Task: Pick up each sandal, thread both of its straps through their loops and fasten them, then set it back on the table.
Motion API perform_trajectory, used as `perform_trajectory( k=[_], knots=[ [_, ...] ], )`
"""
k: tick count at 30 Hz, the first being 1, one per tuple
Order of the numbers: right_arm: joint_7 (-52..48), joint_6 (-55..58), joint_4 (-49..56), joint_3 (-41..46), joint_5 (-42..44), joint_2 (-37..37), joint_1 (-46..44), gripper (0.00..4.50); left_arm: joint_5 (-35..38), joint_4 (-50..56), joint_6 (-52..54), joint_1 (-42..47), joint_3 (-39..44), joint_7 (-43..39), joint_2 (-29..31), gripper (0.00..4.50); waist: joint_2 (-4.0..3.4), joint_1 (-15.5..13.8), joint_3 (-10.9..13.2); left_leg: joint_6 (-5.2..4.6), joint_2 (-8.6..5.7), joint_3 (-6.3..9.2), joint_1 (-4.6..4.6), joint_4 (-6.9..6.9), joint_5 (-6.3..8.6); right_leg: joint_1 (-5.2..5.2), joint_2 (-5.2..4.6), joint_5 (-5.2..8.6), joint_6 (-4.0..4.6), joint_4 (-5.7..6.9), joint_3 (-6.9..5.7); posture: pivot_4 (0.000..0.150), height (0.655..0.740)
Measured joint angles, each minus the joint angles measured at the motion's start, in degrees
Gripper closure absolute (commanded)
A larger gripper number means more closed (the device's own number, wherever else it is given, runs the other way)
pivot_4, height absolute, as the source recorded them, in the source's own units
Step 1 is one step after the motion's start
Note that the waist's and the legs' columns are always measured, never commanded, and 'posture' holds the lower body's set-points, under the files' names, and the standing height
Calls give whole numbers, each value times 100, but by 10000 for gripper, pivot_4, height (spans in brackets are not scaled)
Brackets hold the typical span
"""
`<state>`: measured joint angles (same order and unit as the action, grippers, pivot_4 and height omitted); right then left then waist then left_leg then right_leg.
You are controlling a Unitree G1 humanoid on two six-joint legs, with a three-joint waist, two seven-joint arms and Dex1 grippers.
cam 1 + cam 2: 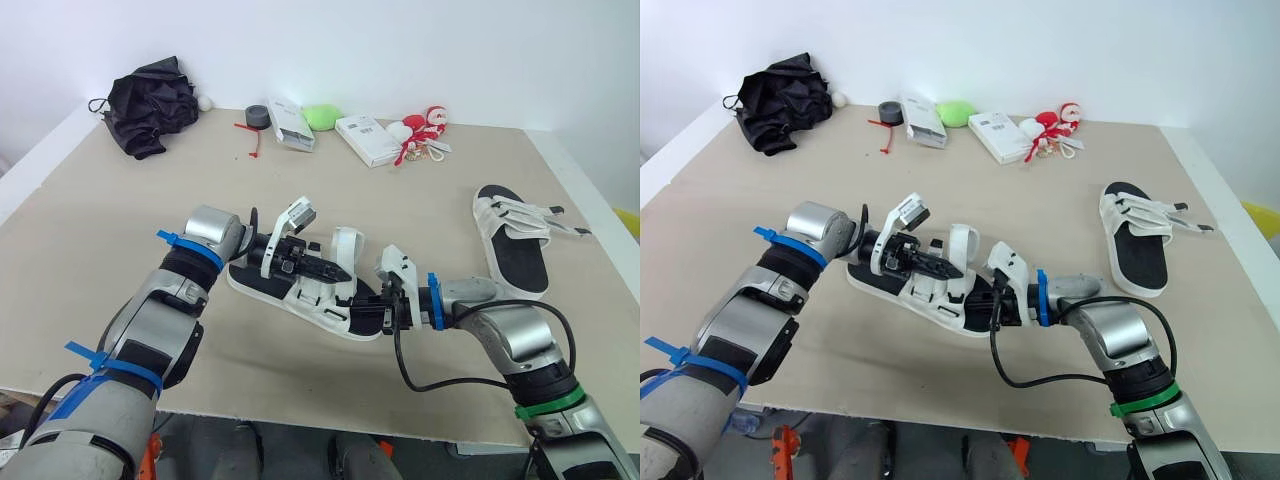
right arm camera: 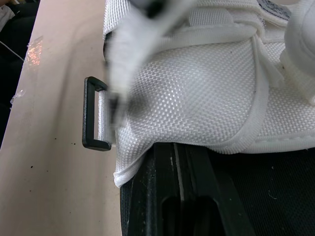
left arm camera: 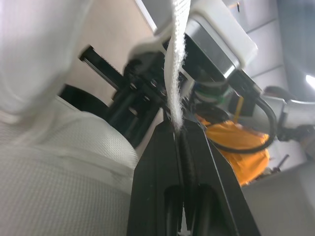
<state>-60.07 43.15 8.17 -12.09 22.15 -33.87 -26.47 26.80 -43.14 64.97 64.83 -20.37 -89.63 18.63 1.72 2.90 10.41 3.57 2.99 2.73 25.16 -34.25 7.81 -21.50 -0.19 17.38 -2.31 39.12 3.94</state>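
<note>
A white sandal with a black sole (image 1: 300,290) lies mid-table between my two grippers. My left gripper (image 1: 330,272) reaches over it from the left, and the left wrist view shows its fingers (image 3: 162,162) shut on a thin white strap (image 3: 174,83). My right gripper (image 1: 375,312) comes in from the right. In the right wrist view its fingers (image 2: 162,172) are shut on the edge of the sandal's white woven upper (image 2: 197,93), beside a black plastic loop (image 2: 96,120). A second sandal (image 1: 510,240) rests flat at the right, with its straps (image 1: 550,215) lying loose.
Along the table's far edge are a black crumpled umbrella (image 1: 150,100), a grey tape roll (image 1: 257,116), two white boxes (image 1: 290,125) (image 1: 366,140), a green object (image 1: 322,116) and a red-and-white toy (image 1: 422,128). The table's front edge (image 1: 300,410) runs just below my arms.
</note>
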Motion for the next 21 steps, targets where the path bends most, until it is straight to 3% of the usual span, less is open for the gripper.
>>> perform_trajectory(
  k=[21],
  knots=[
    [19,-7,4,-29,1,-2,-1,45000,-438,343,-493,-175,-396,-298,77,44203,-2,3,-2,-1,1,0,-7,0,1,8,1,0,0,1,0,1500,7322]
  ],
)
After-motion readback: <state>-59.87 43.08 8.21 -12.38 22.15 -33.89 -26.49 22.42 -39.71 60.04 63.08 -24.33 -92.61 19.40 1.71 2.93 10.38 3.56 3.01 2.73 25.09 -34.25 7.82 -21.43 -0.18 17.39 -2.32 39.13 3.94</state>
